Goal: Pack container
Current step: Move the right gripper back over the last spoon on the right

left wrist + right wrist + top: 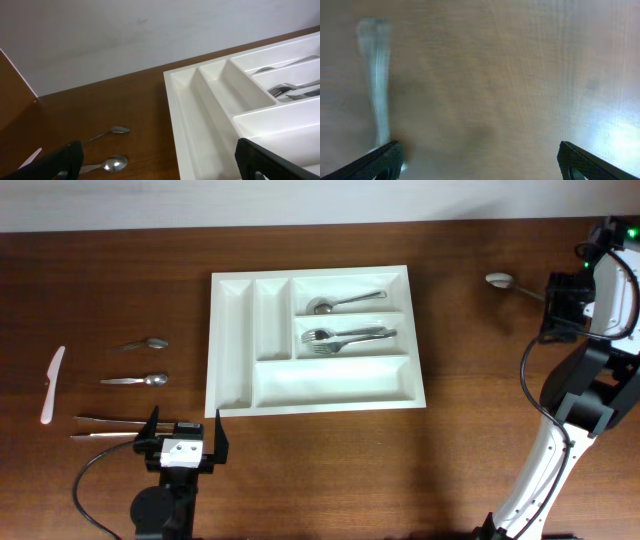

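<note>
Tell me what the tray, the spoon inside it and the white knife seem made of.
The container: likely plastic, uniformly white, smooth moulded walls with a soft sheen. The spoon: apparently polished metal, silvery with bright glints. The white knife: probably plastic, opaque matte white, though too small to be sure.

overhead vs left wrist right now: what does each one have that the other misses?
Overhead only: the lone spoon on the table far right, the two long thin utensils at front left, and the full outline of the container with all five compartments. Left wrist only: no extra object, just a low angled look along the two narrow compartments. Both: the container, the forks in it, and the two spoons on the table to its left.
</note>
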